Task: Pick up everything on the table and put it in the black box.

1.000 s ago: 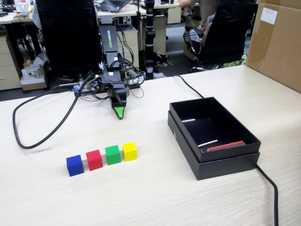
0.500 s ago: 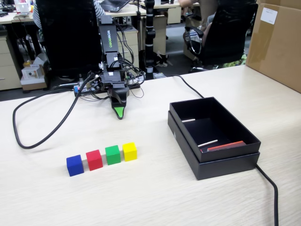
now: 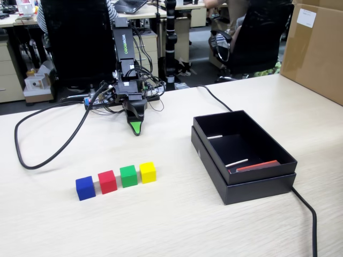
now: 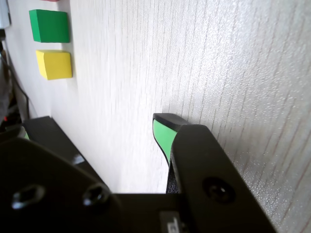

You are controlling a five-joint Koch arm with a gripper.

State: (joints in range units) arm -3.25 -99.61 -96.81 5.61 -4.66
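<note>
Four small cubes stand in a row on the pale wood table [image 3: 177, 225]: blue [image 3: 85, 188], red [image 3: 107, 181], green [image 3: 128, 175] and yellow [image 3: 148, 172]. The black box [image 3: 244, 182] sits to their right, nested in its lid, with white sticks and a red strip inside. My gripper [image 3: 137, 127] points down at the table behind the cubes, well apart from them and from the box. In the wrist view the gripper [image 4: 104, 121] is open and empty, with bare table between the jaws. The green cube [image 4: 48, 25] and yellow cube [image 4: 54, 64] show at the top left.
Black cables loop over the table at the left [image 3: 37, 160] and run past the box at the right [image 3: 308, 209]. A large brown carton [image 3: 316, 51] stands at the far right edge. Office chairs and desks lie beyond the table.
</note>
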